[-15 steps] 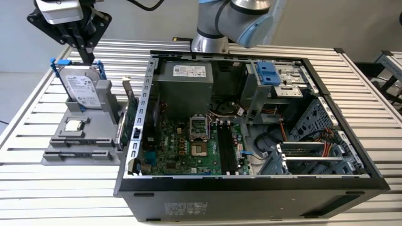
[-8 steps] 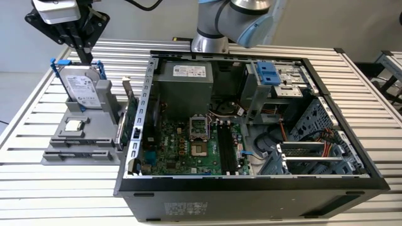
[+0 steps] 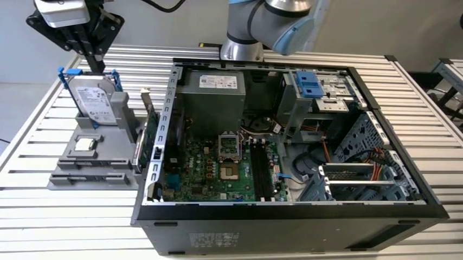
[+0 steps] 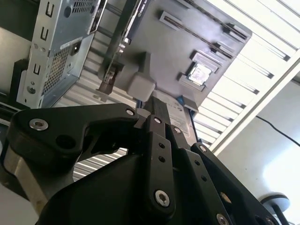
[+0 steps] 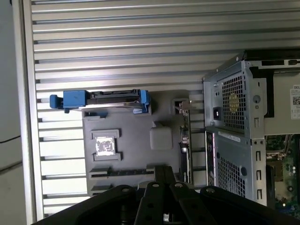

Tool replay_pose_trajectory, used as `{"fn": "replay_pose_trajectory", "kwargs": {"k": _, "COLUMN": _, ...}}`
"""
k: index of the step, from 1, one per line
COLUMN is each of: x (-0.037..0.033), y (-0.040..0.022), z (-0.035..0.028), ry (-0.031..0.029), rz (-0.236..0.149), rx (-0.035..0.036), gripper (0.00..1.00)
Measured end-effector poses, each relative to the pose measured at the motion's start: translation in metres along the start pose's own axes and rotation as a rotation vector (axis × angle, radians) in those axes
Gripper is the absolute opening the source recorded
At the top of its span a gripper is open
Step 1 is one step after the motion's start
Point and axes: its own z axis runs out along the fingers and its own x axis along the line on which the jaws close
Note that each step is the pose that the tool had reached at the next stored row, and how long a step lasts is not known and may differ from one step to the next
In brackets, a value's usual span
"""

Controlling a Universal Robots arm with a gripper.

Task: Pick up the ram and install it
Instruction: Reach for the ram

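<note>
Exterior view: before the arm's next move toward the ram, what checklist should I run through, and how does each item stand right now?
1. Is the gripper over the holder? Ok: it hangs above the upright hard drive.
2. Is the ram located on the holder? Cannot tell.
3. Is the case open and the motherboard exposed? Ok.
4. Are the memory slots free? Ok: the black slots look empty.
5. Is the expansion card out of the way? Ok: it stands at the holder's edge, beside the case.
</note>
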Motion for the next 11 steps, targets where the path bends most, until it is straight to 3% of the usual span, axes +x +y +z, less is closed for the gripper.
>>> {"fn": "replay_pose_trajectory", "kwargs": {"k": 11, "x": 0.0086, "y": -0.0006, "z": -0.0002, "ry": 0.0004, "rz": 0.000, "rx": 0.0000, "gripper": 0.00}}
